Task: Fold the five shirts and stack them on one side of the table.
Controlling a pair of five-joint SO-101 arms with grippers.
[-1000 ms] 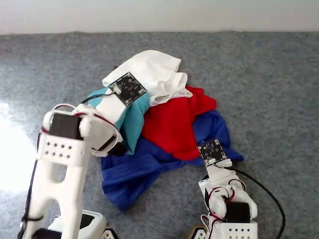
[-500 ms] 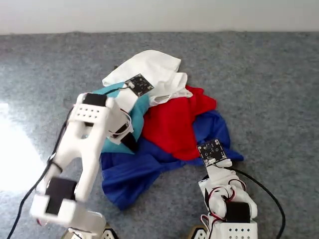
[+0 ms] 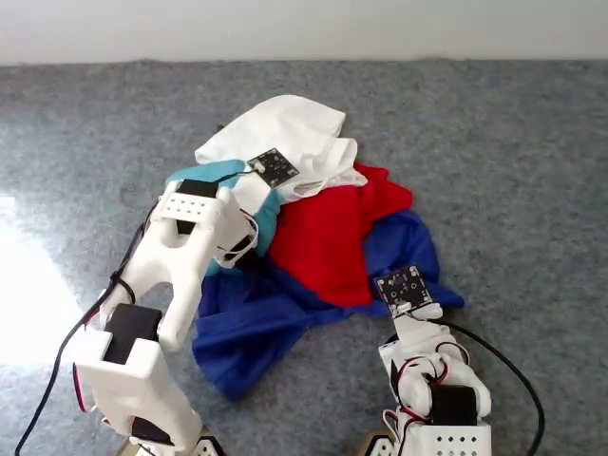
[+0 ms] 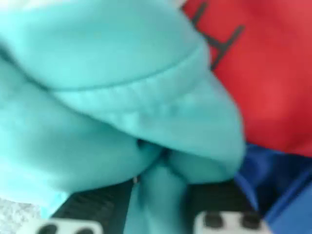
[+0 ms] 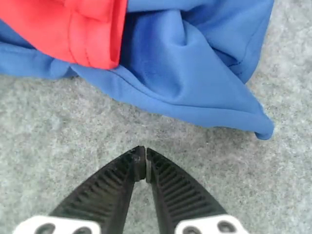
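Left of the red shirt, the teal shirt is gripped between the narrowed jaws of the left gripper. The right gripper, closed on nothing, is poised over the table, just near of the blue shirt.

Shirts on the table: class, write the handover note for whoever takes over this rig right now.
Left gripper: closing on a fold of the teal shirt.
Right gripper: shut, empty, over bare table beside the blue shirt's edge.
Shirts: crumpled together mid-table, with white at the far side, red in the middle and blue underneath. Four colours can be counted; a fifth may be hidden.
Done: nothing folded, no stack.
Left: separate, fold and stack every shirt at one side.
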